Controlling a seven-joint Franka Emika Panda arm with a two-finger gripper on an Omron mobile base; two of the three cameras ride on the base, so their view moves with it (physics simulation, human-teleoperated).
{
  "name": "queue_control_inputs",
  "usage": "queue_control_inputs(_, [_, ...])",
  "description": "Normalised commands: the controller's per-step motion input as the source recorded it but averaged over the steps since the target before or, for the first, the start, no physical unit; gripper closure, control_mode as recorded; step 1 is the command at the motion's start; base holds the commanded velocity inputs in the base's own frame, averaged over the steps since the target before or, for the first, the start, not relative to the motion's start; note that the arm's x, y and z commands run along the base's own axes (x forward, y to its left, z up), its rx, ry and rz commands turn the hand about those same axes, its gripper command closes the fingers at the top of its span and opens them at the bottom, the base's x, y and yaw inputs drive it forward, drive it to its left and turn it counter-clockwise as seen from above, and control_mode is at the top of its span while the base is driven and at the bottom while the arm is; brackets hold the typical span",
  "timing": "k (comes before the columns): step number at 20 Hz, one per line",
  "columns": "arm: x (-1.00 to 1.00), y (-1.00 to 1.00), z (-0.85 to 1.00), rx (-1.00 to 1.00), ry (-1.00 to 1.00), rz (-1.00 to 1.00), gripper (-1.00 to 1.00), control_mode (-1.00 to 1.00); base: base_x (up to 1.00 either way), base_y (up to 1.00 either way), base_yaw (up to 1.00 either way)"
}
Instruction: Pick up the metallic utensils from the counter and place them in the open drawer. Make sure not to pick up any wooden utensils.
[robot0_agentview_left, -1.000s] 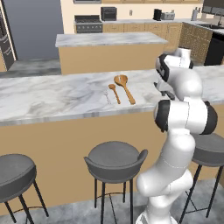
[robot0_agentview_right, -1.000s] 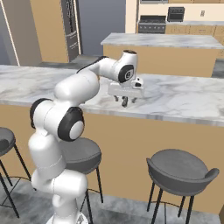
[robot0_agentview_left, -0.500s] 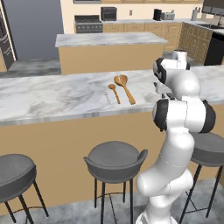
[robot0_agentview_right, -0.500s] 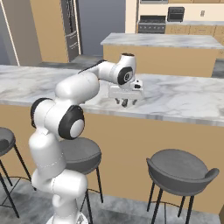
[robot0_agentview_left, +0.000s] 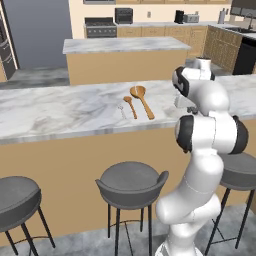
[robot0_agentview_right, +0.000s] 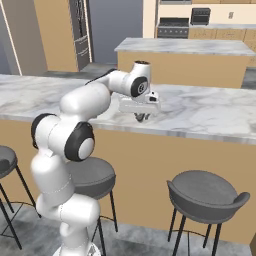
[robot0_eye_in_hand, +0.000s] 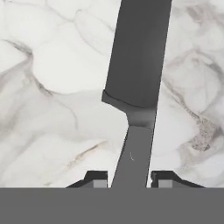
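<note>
Jaws are seen half closed in the hand view, one dark fingertip (robot0_eye_in_hand: 97, 178) on each side of the knife (robot0_eye_in_hand: 136, 83), close against its narrower grey part; whether the pads actually press it cannot be told, since the contact line is cut off at the bottom of that view. The knife lies flat on the marble counter (robot0_eye_in_hand: 52, 109), its wider dark part running away from the gripper (robot0_eye_in_hand: 129, 179) and cut off at the top edge. In the left base view, left of the arm on the counter (robot0_agentview_left: 60, 107), one thin pale fork-like utensil (robot0_agentview_left: 121, 108) is faintly made out, too small for its tines to be counted; just right of it lie two wooden spoons, the smaller spoon (robot0_agentview_left: 130, 104) and then the larger spoon (robot0_agentview_left: 142, 98), side by side. The knife is not made out there, and the gripper is partly hidden by the robot's own arm. In the right base view the gripper (robot0_agentview_right: 141, 118) is held down at the counter (robot0_agentview_right: 210, 112), the knife beneath it being too small to distinguish. Three stools are counted in front of the counter in the left base view, the rightmost partly hidden.
</note>
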Motion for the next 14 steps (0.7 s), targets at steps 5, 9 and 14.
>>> queue_control_inputs(5, [-0.06,0.73,-0.3,0.19,0.0,0.05,1.0,-1.0,0.0,0.0,0.0])
queue_control_inputs(9, [-0.36,0.11,-0.05,0.02,0.0,0.01,1.0,-1.0,0.0,0.0,0.0])
queue_control_inputs(14, [-0.59,-0.01,0.22,0.0,0.0,0.0,1.0,-1.0,0.0,0.0,0.0])
